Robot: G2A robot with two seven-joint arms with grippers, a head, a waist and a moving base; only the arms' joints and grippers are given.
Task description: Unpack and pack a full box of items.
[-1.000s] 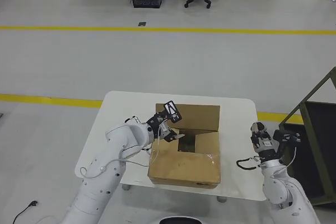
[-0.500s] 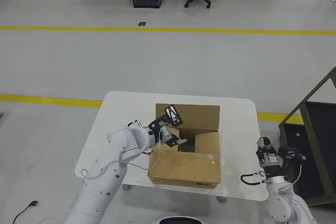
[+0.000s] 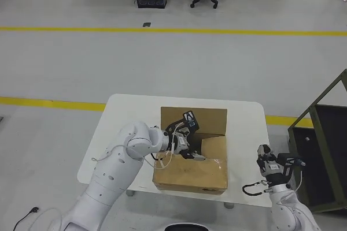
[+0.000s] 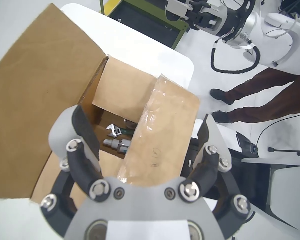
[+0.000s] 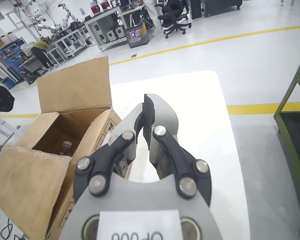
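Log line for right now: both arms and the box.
left gripper: jaws open, above box opening | right gripper: jaws shut, empty, by table edge | box: far flap up, wrench inside

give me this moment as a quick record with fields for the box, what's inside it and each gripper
box: cardboard box on the white table
flaps: far flap raised; taped near flap partly over the opening
contents seen: wrench, silver cylindrical part, capped bottle
left gripper: open, above the opening, a finger on either side of the near flap; contact cannot be told
right gripper: shut, holding nothing, beside the box above the table
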